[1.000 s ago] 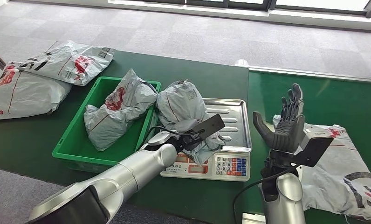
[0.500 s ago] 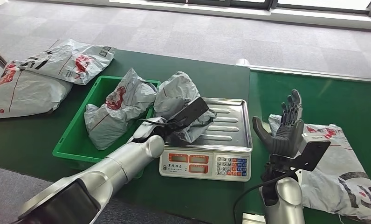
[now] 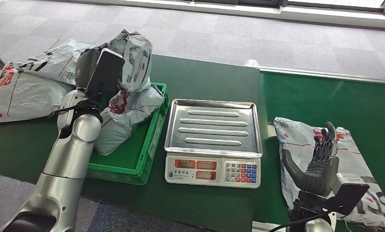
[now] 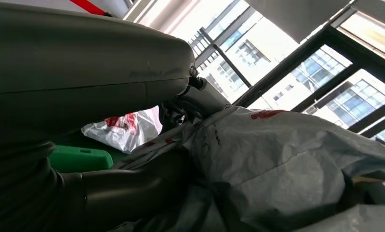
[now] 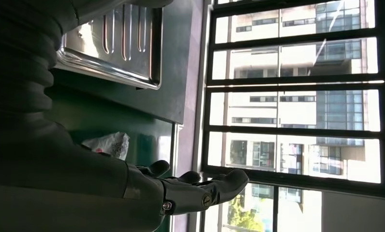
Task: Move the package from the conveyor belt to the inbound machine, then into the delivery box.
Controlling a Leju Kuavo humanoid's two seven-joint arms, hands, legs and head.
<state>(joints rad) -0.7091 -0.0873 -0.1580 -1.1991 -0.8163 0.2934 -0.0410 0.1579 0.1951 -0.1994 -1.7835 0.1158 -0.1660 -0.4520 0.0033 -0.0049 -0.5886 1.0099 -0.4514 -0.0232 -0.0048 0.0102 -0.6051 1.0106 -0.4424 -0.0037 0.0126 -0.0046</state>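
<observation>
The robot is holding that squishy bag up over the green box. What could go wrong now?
The left hand holds the grey package up above the green box, which already has another package in it. The new one might land on top, slide and hang over the rim. The bag is soft and crumpled, so it might slip from the hand early and fall outside the box.

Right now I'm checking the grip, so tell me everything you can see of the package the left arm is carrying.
The package is a crumpled grey plastic mailer bag with red print and a small label. The left robot hand holds it raised over the far end of the green bin, above another bag lying inside. The left wrist view shows its creased, soft surface bunched against the fingers.
</observation>
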